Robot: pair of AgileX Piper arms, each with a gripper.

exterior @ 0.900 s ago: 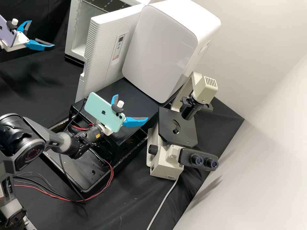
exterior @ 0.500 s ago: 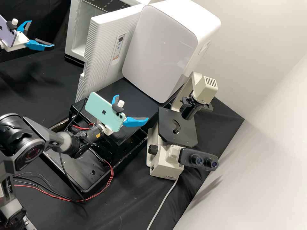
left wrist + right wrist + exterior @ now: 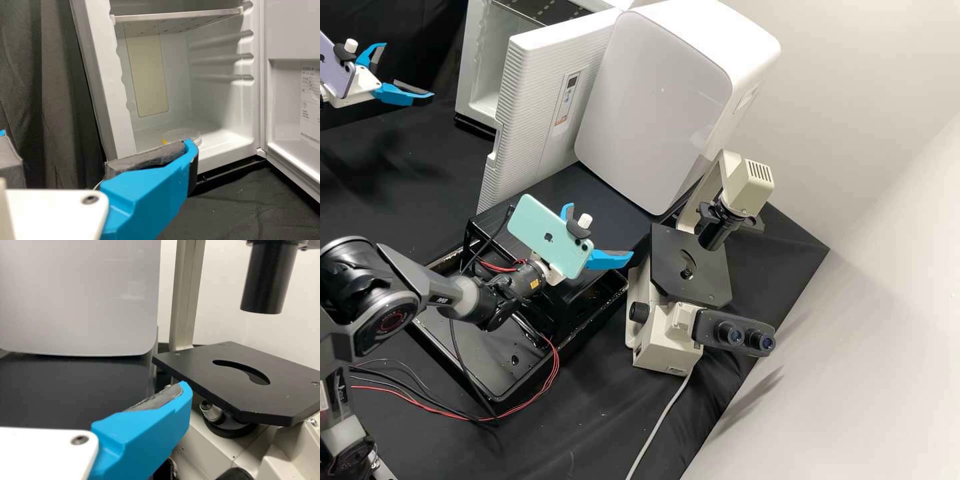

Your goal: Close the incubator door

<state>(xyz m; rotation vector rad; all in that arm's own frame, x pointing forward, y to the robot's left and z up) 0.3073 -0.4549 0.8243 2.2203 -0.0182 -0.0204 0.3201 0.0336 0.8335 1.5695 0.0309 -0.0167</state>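
Okay, so had a look and found the incubator door (image 3: 540,100) standing wide open, swung well out from the incubator (image 3: 468,83), right by a big white cabinet (image 3: 650,100). Could see straight into the incubator in the left wrist view, too. Spotted a shelf (image 3: 177,18) up in there and a clear round dish (image 3: 182,135) down on the floor of it.

Found the left gripper (image 3: 409,70) over at the high view's upper left, facing the open side of the incubator and apart from the door. Saw it with blue fingers spread wide. Noticed a purple phone (image 3: 335,67) mounted on it as well.

Saw the right gripper (image 3: 600,230) around the middle of the high view, near the microscope (image 3: 663,340), also with fingers spread well apart. Noticed a mint green phone (image 3: 547,237) riding on that one.

Found the microscope upright, with a flat black stage (image 3: 680,260) and two eyepieces (image 3: 747,335) near the pale wall (image 3: 880,267). Saw a pale cable (image 3: 659,423) running off from its base across the black cloth (image 3: 607,427). Also caught a black tray (image 3: 477,357) under the right arm, with some red wires (image 3: 555,367) looping past the rim.
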